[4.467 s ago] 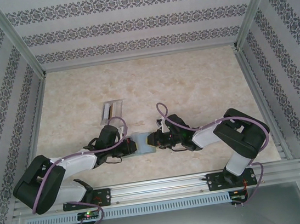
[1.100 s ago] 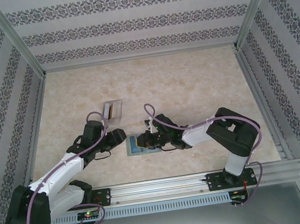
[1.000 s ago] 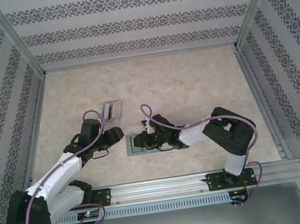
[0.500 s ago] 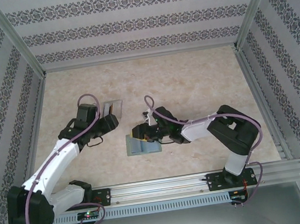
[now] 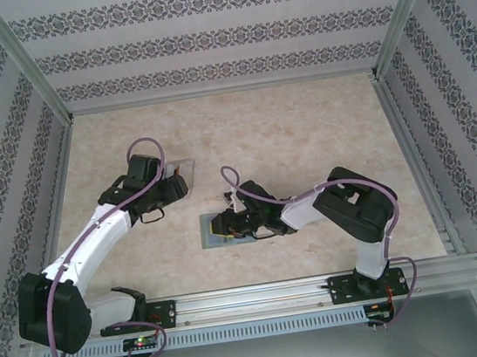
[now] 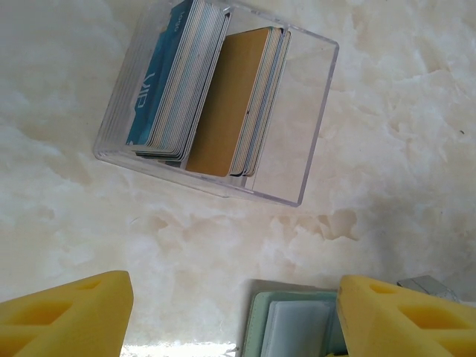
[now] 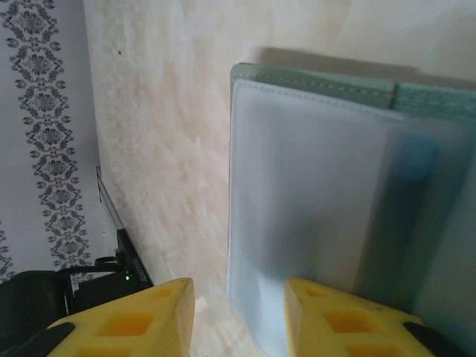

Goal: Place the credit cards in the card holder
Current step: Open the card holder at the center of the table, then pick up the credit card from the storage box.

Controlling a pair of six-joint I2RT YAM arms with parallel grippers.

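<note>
left pincer (image 6: 234, 312) released, above credit cards (image 6: 227, 104) in clear stand (image 6: 297, 126) | right pincer (image 7: 238, 309) part-open, empty, over card holder (image 7: 312, 186) open on table (image 6: 387, 186) | advice: pinch one card's edge, lift straight

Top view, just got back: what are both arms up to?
The left gripper, jaws wide open and empty, hangs over the clear stand that holds the credit cards. The right gripper, jaws apart, is low over the edge of the card holder, which lies open on the table. Whether it touches it, I cannot tell.
</note>
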